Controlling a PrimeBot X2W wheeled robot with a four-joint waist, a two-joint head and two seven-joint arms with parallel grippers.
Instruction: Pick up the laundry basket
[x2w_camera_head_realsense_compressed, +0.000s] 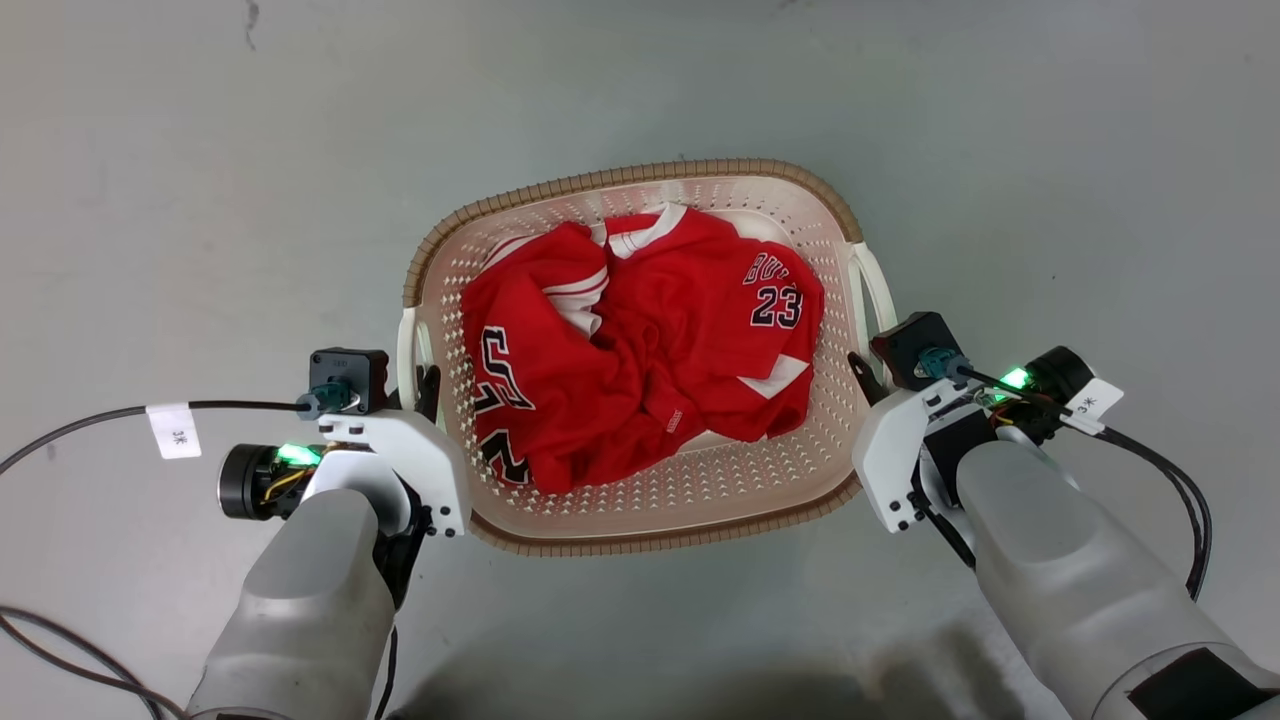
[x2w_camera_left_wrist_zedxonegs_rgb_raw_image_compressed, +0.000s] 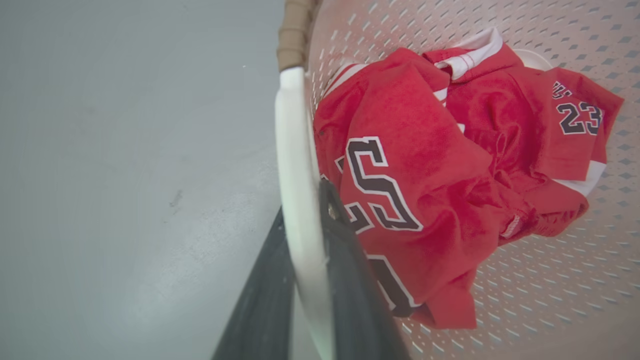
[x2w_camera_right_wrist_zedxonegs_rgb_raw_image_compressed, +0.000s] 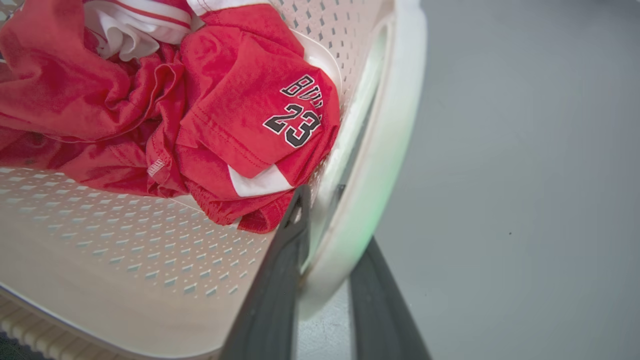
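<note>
Left gripper (x2w_camera_left_wrist_zedxonegs_rgb_raw_image_compressed: 302, 210): we see a dark finger on each side of the white left handle (x2w_camera_left_wrist_zedxonegs_rgb_raw_image_compressed: 292, 140), both touching it, so we read it as clamped on the handle. Right gripper (x2w_camera_right_wrist_zedxonegs_rgb_raw_image_compressed: 335, 220): it straddles the right handle (x2w_camera_right_wrist_zedxonegs_rgb_raw_image_compressed: 395, 115) with the inner finger touching, but we cannot tell if it is fully clamped. The laundry basket (x2w_camera_head_realsense_compressed: 700, 480) sits on the grey floor (x2w_camera_head_realsense_compressed: 200, 200) between the two arms, with a gripper at each side. Risks as we judge them: if the right side is looser than the left, the lift goes uneven, the basket tilts and the smooth rounded handle slips out between the fingers. If the arms rise out of sync, the thin handles flex or twist. If the basket tips, the loose red clothing (x2w_camera_head_realsense_compressed: 640, 350) slides toward the low side and may spill. The tagged cables (x2w_camera_head_realsense_compressed: 100, 415) hang slack near both wrists, so a snag is possible. Count: one basket, two handles, two grippers, two tagged cables. The red clothing shows "23" once, and we cannot tell whether it is one piece or two.
</note>
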